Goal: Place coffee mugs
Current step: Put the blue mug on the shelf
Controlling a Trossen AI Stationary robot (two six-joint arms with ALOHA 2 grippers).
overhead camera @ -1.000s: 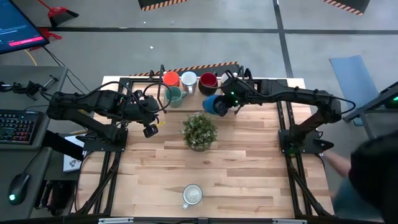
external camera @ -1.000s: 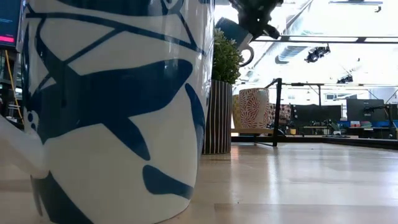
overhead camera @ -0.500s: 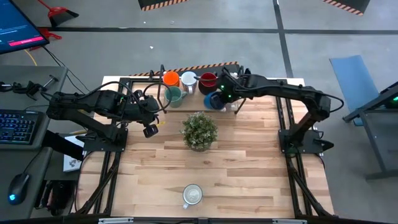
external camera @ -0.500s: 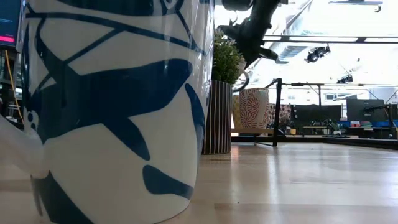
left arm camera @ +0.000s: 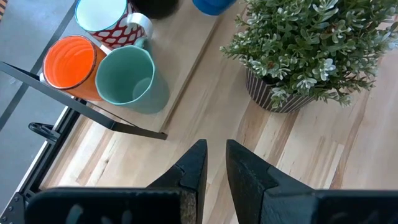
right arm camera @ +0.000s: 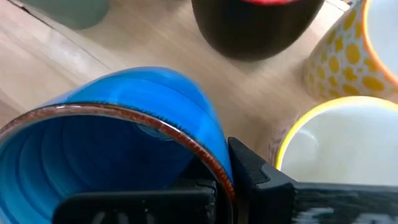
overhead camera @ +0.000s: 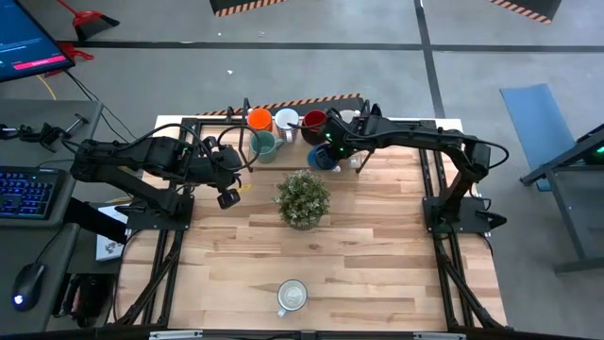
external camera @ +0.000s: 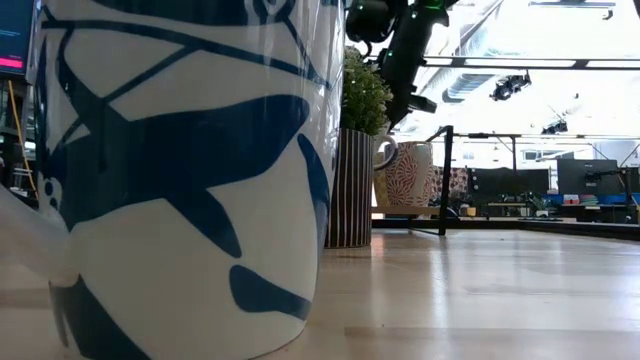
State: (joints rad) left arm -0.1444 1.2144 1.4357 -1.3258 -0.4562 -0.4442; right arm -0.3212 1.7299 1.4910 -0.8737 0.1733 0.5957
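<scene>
the right gripper point(overhead camera: 329, 154), at about 12 o'clock on the pale wooden worktop point(overhead camera: 377, 255), holds a glossy blue ceramic mug point(right arm camera: 118, 149) by its rim, jaws clamped tight on the wall, the mug roughly upright. it hangs beside a dark red mug point(overhead camera: 314, 123) and above a row along the far edge: a bright orange mug point(overhead camera: 259, 120), a white mug with a red pattern point(overhead camera: 286, 121), a teal-green mug point(overhead camera: 264, 144), and, close in the right wrist view, a cream mug with yellow dots point(right arm camera: 345, 53) and a white mug with a yellow rim point(right arm camera: 336, 143). the left gripper point(overhead camera: 227, 197) waits near 10 o'clock, empty, its jaws only a narrow slot apart. a leafy green plant in a striped pot point(overhead camera: 303, 197) stands mid-worktop. a white mug with blue markings point(overhead camera: 292, 296) sits alone at 6 o'clock, near the front edge.
</scene>
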